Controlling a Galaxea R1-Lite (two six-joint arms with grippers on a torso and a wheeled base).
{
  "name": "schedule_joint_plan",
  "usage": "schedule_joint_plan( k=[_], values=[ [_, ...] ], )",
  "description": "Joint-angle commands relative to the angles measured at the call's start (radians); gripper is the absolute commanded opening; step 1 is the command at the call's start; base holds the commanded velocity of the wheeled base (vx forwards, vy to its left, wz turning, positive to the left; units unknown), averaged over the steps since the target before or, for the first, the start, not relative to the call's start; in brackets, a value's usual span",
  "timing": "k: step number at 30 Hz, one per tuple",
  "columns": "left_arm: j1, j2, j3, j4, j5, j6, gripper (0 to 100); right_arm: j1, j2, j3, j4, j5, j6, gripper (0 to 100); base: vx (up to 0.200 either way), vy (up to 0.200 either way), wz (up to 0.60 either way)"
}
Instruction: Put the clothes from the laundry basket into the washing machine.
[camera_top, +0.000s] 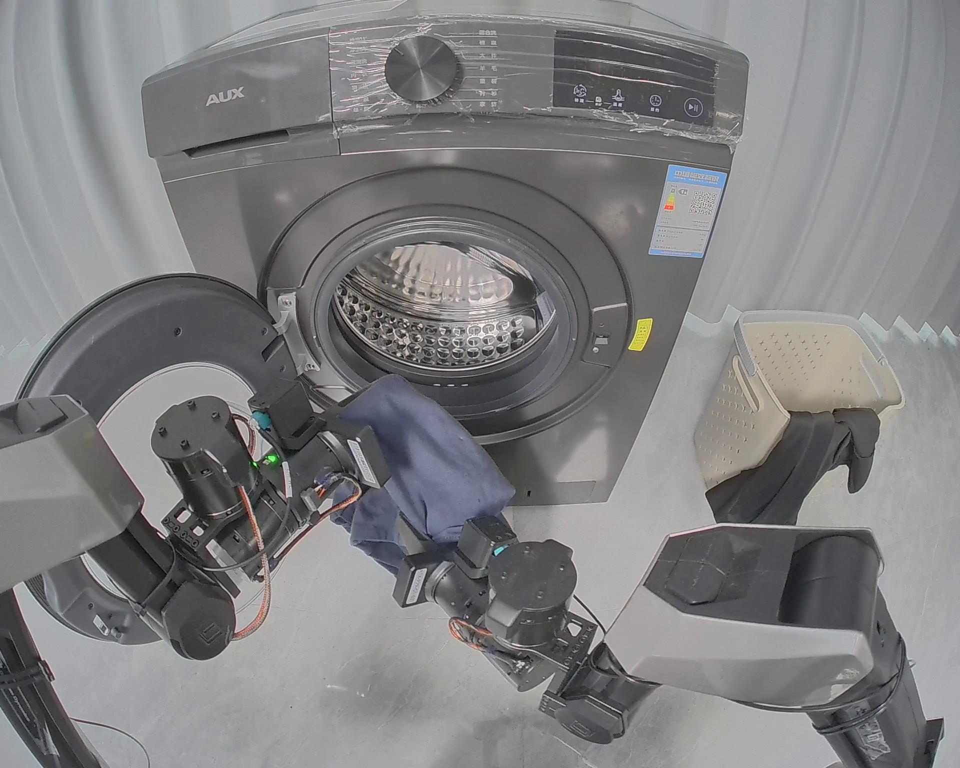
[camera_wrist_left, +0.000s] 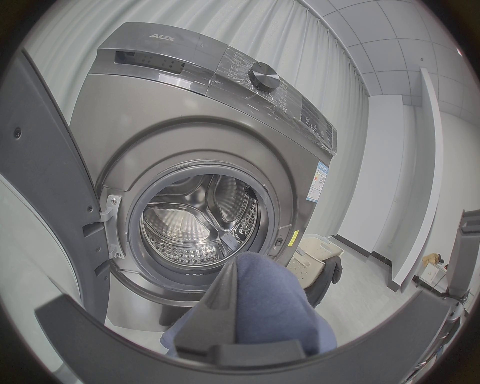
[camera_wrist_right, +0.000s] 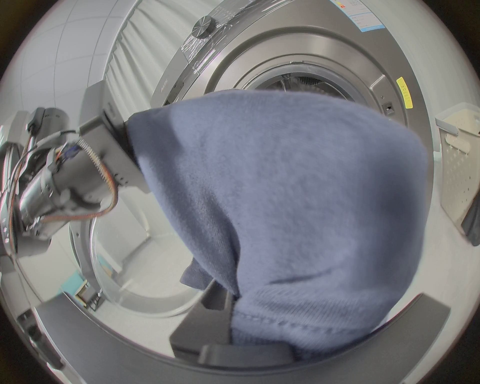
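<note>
A blue garment (camera_top: 440, 465) hangs just below and in front of the washing machine's open drum (camera_top: 440, 305), held between both grippers. My left gripper (camera_top: 370, 450) is shut on its upper left edge, and the cloth (camera_wrist_left: 280, 300) drapes over the gripper (camera_wrist_left: 247, 280) in the left wrist view. My right gripper (camera_top: 418, 545) is shut on the garment's lower part; the cloth (camera_wrist_right: 290, 210) covers most of the right wrist view. The cream laundry basket (camera_top: 800, 375) stands on the floor at the right with a dark garment (camera_top: 800, 460) hanging over its front rim.
The washer door (camera_top: 150, 340) is swung open to the left, right behind my left arm. The grey washing machine (camera_top: 250, 215) stands against a pale curtain. Bare floor lies between the machine and the basket.
</note>
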Motion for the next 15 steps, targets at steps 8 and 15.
schedule_joint_plan(
  k=[8,15],
  values=[
    [0.023,-0.004,-0.001,-0.003,0.007,-0.001,0,-0.107,-0.226,0.275,0.016,0.026,-0.121,0,0.0,0.0,0.0],
    [0.021,0.002,0.011,-0.003,0.007,-0.001,0,-0.193,-0.285,0.328,0.004,0.092,-0.159,0,0.0,0.0,0.0]
  ],
)
